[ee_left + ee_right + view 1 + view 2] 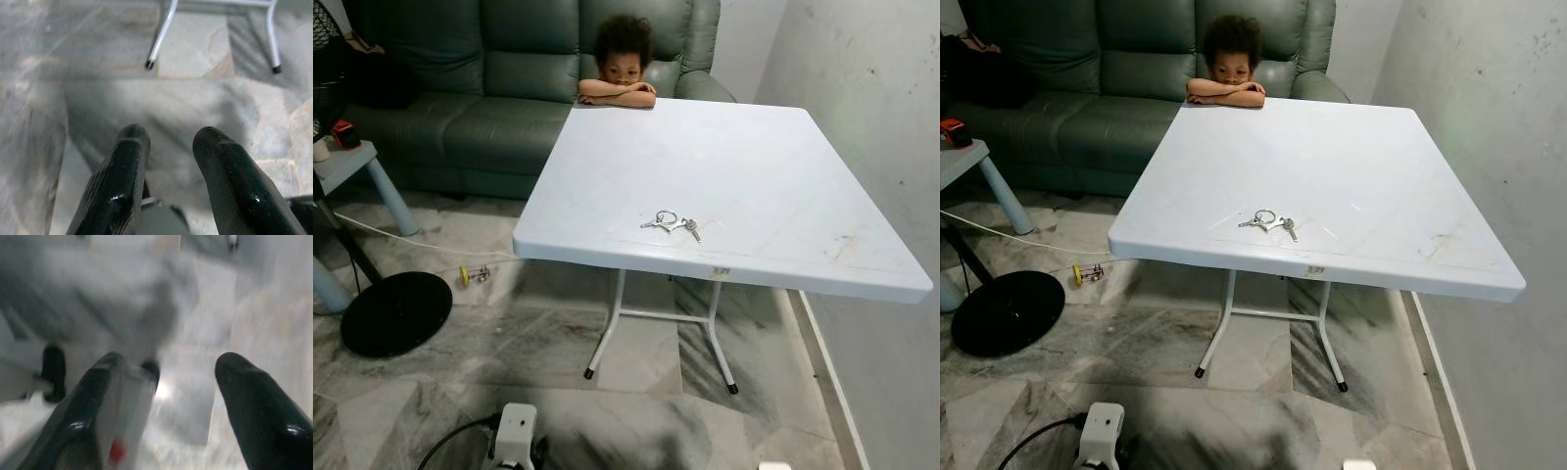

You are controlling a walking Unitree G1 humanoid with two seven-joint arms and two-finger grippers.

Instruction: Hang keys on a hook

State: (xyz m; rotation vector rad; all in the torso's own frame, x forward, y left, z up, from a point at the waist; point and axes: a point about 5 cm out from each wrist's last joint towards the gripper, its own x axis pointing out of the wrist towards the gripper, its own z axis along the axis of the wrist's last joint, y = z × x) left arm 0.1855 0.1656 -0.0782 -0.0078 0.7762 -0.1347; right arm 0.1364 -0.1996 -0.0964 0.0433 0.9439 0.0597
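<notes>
my left gripper point(168, 139) and right gripper point(168, 367) hang spread; flat keys point(672, 223) may slide off the table point(783, 166) when pinched.

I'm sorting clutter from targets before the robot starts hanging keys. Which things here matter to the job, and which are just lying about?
Belongs to the job:
- keys, lying on the white table near its front edge
- left gripper and right gripper, both open, low over the floor

Just lying about:
- green sofa
- black round base on the floor
- small yellow object on the floor
- a person leaning on the table's far edge
</notes>
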